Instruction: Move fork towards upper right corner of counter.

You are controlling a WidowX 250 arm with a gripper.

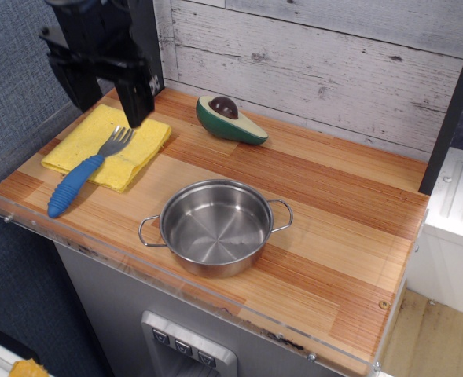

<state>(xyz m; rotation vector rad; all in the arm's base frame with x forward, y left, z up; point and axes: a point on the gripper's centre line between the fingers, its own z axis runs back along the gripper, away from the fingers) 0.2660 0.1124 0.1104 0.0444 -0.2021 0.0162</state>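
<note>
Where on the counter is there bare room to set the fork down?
The counter is bare right of the pot and the avocado half, up to the back wall. The left end is crowded: yellow cloth, fork and the end effector above.

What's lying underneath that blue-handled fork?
The fork rests its metal head and upper handle on a folded yellow cloth; its handle end lies on the wooden counter. The wood under the cloth is hidden.
</note>
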